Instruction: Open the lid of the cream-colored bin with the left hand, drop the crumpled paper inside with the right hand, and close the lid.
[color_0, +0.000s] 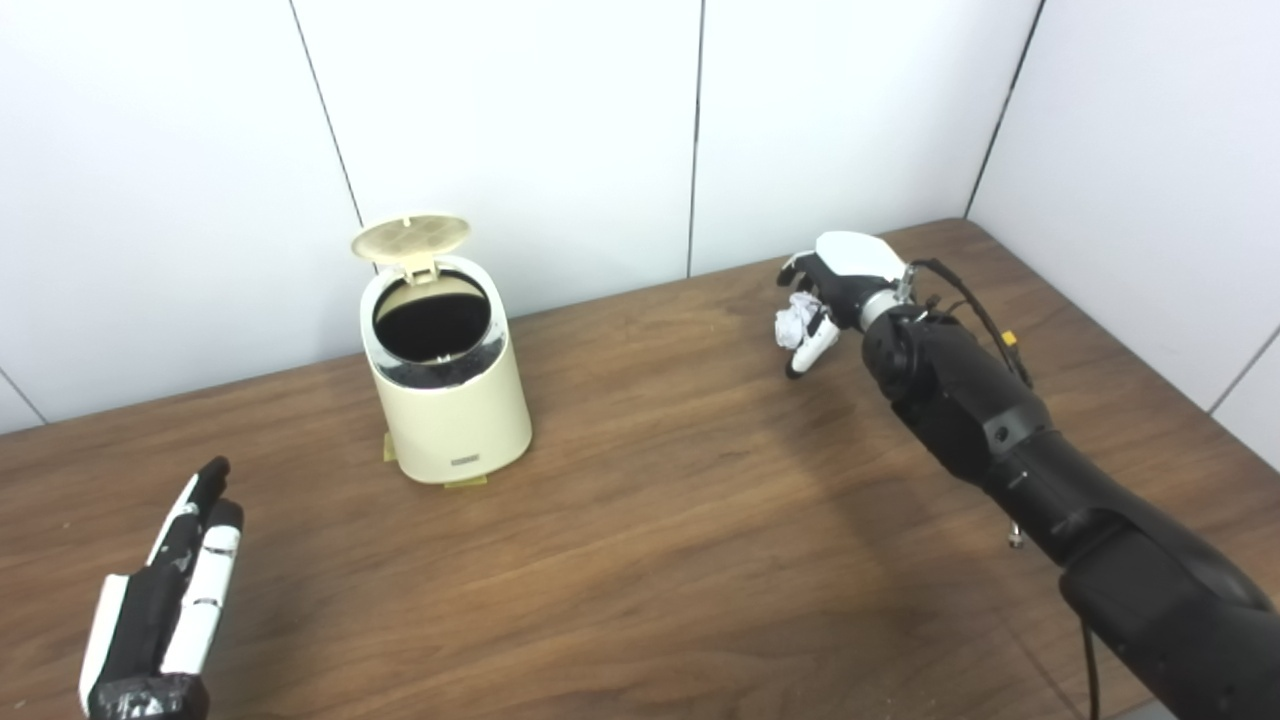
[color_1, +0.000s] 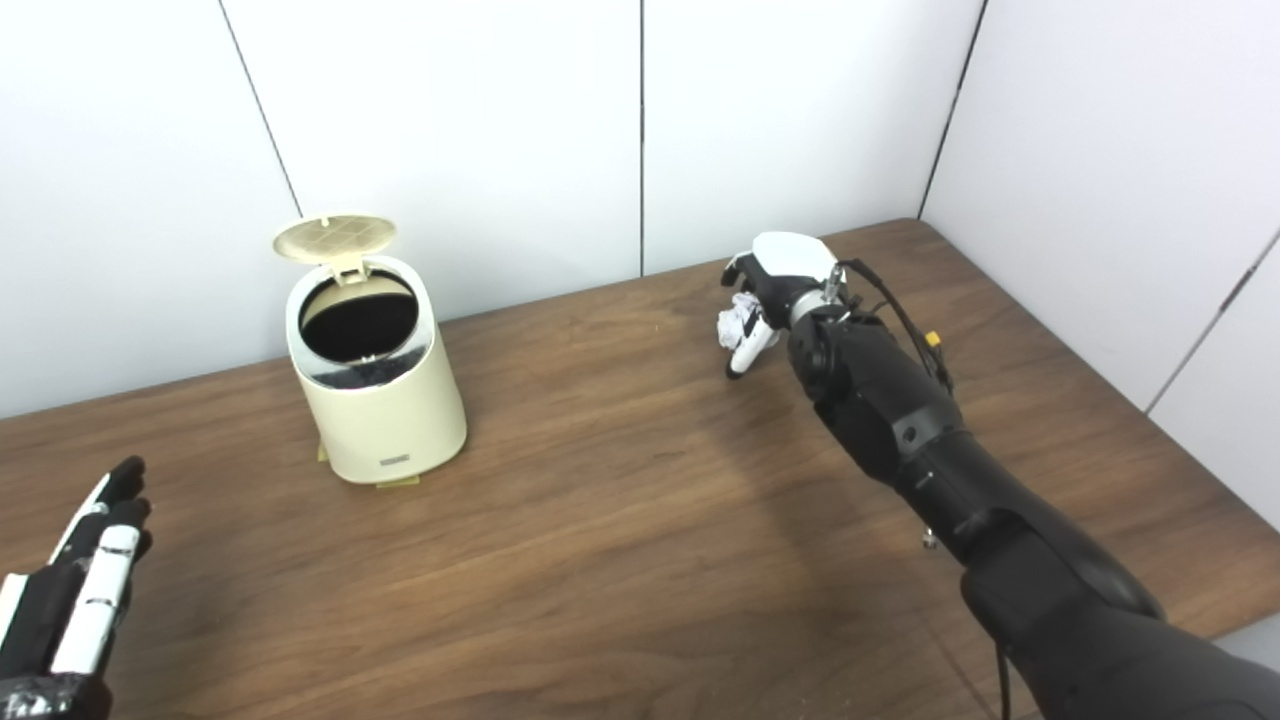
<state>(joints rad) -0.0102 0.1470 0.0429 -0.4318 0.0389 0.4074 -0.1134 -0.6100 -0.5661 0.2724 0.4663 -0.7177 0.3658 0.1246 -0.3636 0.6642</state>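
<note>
The cream-colored bin (color_0: 450, 400) stands on the wooden table left of centre, its round lid (color_0: 410, 237) tipped up and back so the dark inside shows. My right hand (color_0: 835, 290) is far to the right of the bin, above the table, with its fingers curled around the white crumpled paper (color_0: 795, 322). My left hand (color_0: 170, 600) rests low at the front left, fingers straight and apart, holding nothing, well short of the bin.
The brown table (color_0: 650, 520) runs back to white wall panels (color_0: 600, 120) behind the bin and on the right. My black right forearm (color_0: 1000, 430) crosses the right side of the table.
</note>
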